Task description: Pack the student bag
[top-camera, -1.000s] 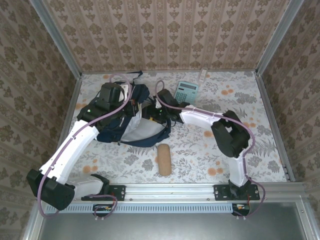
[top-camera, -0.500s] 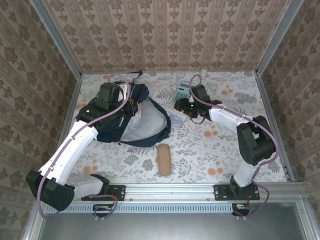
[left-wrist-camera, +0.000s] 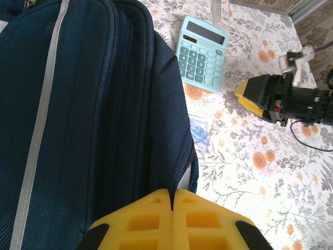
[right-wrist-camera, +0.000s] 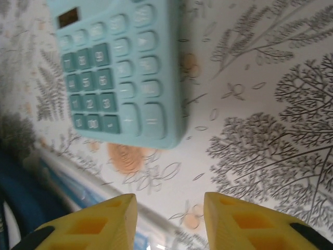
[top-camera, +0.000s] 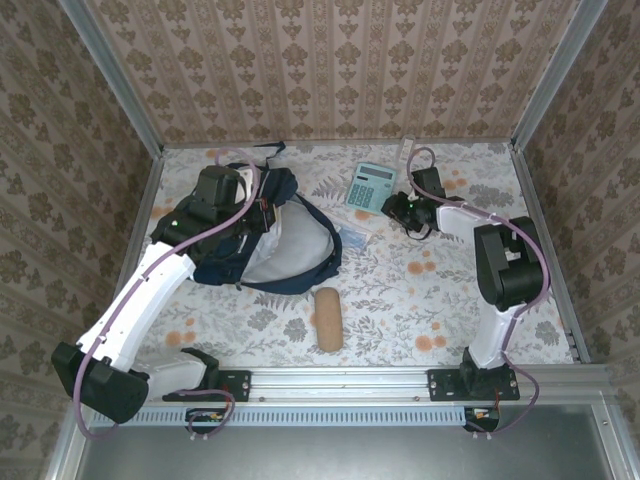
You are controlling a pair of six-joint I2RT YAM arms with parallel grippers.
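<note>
Left tool (left-wrist-camera: 171, 196): fingers pressed together with no gap, pinching the rim fabric of the student bag (top-camera: 262, 240) where the zip edge runs in between them.

Student bag: lies on the left half of the floral surface (top-camera: 420, 300), toward the back. Its mouth faces right and is held agape, with the light grey lining exposed. A pale stripe runs along the navy panel in the left wrist view.

Brown cylindrical pouch (top-camera: 328, 318): lies flat in front of the bag, apart from it, with its long axis running front to back.

Clear plastic packet (top-camera: 353, 235): lies flat just beside the bag's mouth, on its right.

Light blue calculator (top-camera: 373, 186): lies face up near the back of the surface, right of the bag and clear of it.

Right tool (right-wrist-camera: 169, 219): fingers partly open with nothing between them, held low over the surface just right of the calculator. The calculator's near edge and the packet lie ahead of the fingertips.
</note>
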